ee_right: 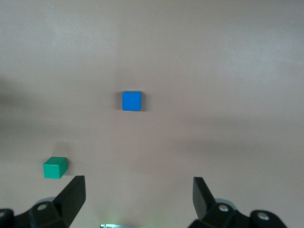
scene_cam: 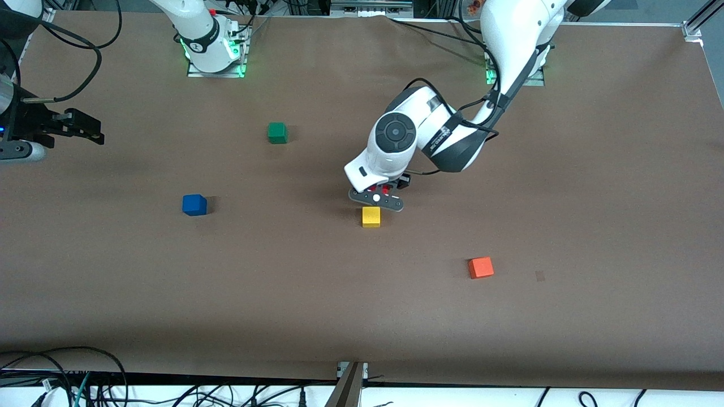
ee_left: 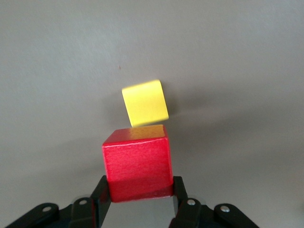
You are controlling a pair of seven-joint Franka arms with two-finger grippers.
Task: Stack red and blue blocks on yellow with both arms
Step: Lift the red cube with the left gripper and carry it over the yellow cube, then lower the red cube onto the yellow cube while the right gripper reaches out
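— What is gripped by the left claw point(ee_left: 138, 199)?
— The red block point(ee_left: 137, 164), a matte cube clamped between the fingers above the yellow cube point(scene_cam: 371, 216); in the front view it is hidden under the wrist.

— And the right claw point(ee_right: 137, 194)?
— It is spread wide and held high over the right arm's end of the desk point(scene_cam: 565, 316); the arm is cut off there. The blue block point(scene_cam: 194, 204) is seen on the brown surface, the green cube point(scene_cam: 277, 133) farther back, the orange cube point(scene_cam: 481, 267) nearest the camera.
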